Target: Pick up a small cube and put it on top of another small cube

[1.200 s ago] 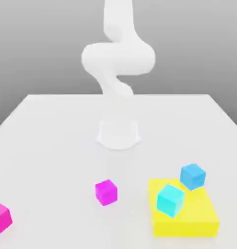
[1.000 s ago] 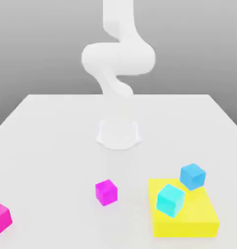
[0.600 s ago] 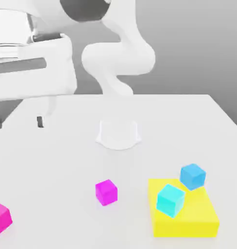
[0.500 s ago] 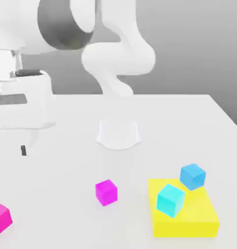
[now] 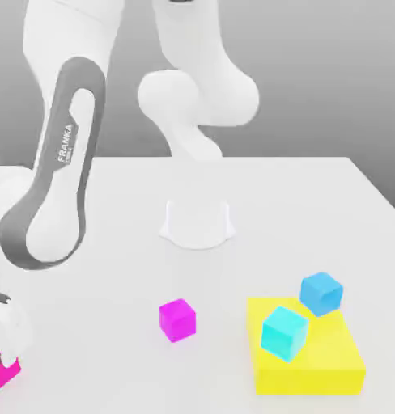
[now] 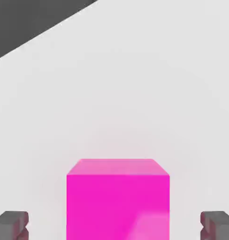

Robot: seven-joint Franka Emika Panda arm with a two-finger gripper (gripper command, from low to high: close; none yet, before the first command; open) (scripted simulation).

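A small magenta-pink cube point(image 5: 4, 371) rests on the white table at the exterior view's lower left, and my gripper point(image 5: 0, 335) has come down over it. In the hand view the same pink cube point(image 6: 117, 199) sits between my two grey fingertips point(image 6: 12, 225), with a gap on each side, so the gripper point(image 6: 116, 226) is open around it and not touching. A second pink cube point(image 5: 177, 319) lies near the table's middle front. The sky-blue cube point(image 5: 320, 293) stands on the back part of the yellow block, at the exterior view's right.
A big flat yellow block point(image 5: 334, 364) lies at the front right with a lighter turquoise cube point(image 5: 283, 331) tilted on it. The arm's white base point(image 5: 198, 223) stands mid-table, and the arm's link point(image 5: 59, 170) slants across the left side.
The arm has swung in from above and down to the table's left front corner. The hand now straddles the left pink cube, and its fingers have narrowed. No cube has moved.
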